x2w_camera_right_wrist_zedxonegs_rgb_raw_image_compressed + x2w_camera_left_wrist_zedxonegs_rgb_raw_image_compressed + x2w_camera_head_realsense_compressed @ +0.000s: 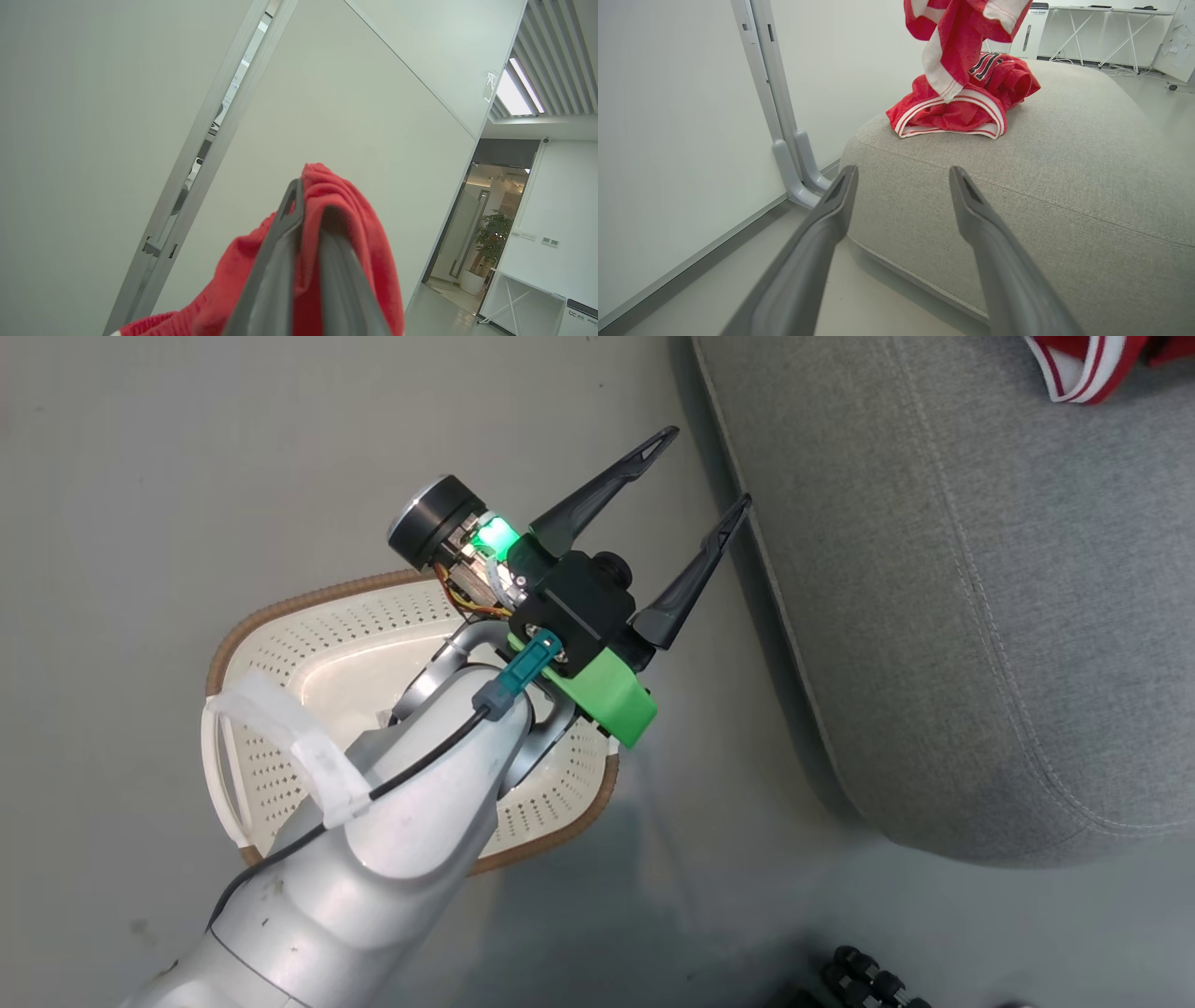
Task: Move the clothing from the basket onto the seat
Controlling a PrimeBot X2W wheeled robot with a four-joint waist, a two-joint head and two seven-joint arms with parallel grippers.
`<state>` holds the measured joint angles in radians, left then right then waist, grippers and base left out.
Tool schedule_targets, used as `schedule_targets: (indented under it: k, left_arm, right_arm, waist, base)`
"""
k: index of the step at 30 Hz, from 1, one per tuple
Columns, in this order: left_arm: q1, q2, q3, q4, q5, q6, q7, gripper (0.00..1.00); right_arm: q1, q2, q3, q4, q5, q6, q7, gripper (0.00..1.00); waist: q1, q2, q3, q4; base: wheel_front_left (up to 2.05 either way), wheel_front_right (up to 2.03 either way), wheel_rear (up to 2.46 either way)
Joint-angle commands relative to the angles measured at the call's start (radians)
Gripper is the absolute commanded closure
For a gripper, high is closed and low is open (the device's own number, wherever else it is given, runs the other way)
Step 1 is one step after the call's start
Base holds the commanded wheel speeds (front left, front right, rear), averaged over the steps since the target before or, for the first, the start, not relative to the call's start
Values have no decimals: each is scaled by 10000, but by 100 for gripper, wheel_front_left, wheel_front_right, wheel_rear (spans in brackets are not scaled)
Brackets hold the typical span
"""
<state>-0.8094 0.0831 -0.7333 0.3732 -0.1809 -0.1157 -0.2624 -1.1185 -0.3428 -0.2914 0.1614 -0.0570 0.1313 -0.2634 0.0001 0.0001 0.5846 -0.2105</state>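
Since the seat point(980, 616), not the basket point(280, 653) (bare where the arm point(411, 784) didn't hide it), held the clothing point(952, 112), this was prob. the last drop: one piece hung over the heap, pinched in the closed right gripper point(310, 205); left gripper point(709, 465) gaped empty. Next needed: lower, release.

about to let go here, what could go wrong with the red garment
The red sports garment with white trim hangs over the red pile, which lies near the rounded edge of the large grey fabric seat; dropped, it might slide off.
Cloth drapes over the shut right gripper, so it may snag on opening.
The open left gripper sits near the seat's edge and could bump it.
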Motion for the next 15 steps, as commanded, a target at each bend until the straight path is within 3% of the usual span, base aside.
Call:
schedule_targets:
  k: [1,7,15]
  left_arm:
    - [-153,106,74,-28,78,-52,-36,0]
    - [-151,193,186,-70,139,-62,-36,0]
    - [-175,315,247,-76,211,-66,-35,0]
  right_arm:
    - [-282,-404,-187,258,34,-11,-19,100]
    - [-811,-1279,-594,1440,290,-11,-18,100]
    - [-69,-881,-1070,3204,225,-11,-10,100]
  waist:
    - [-1,-1,453,288]
    - [-1,-1,722,285]
    - [-1,-1,1087,275]
  base:
    - [0,0,0]
    - [0,0,0]
    - [0,0,0]
